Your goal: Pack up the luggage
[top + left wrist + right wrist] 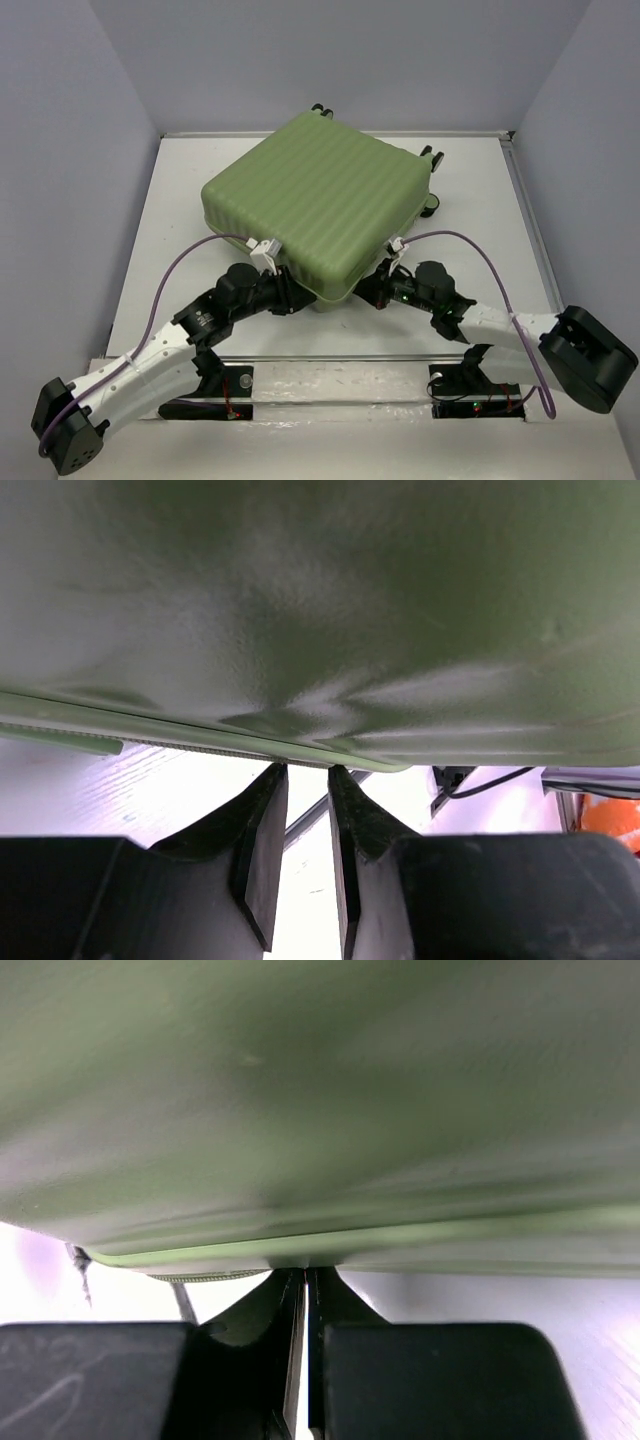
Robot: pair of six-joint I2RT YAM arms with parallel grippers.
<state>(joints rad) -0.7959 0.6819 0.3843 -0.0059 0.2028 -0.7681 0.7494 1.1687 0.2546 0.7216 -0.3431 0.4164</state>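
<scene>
Top view: fingertips of left tool (288, 296) and right tool (379, 291) are hidden under the luggage (320, 200), just ahead. It is light-green, ribbed and shut on the worktop (170, 220), contents unseen. Left wrist: shell overhead, fingers slightly apart at its rim. Right wrist: blurred shell above, fingers nearly together.

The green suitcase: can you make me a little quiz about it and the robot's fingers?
1. Pick one: the luggage is A) wide open, B) lying with its ribbed shell facing up, C) standing on its wheels.
2. True or false: only the left arm's fingers are at the luggage's rim.
3. Fill in: the black wheels are on the luggage's ___ side, near or far?
Key: 1 B. 2 false, the right arm's fingers are at the rim too. 3 far.
</scene>
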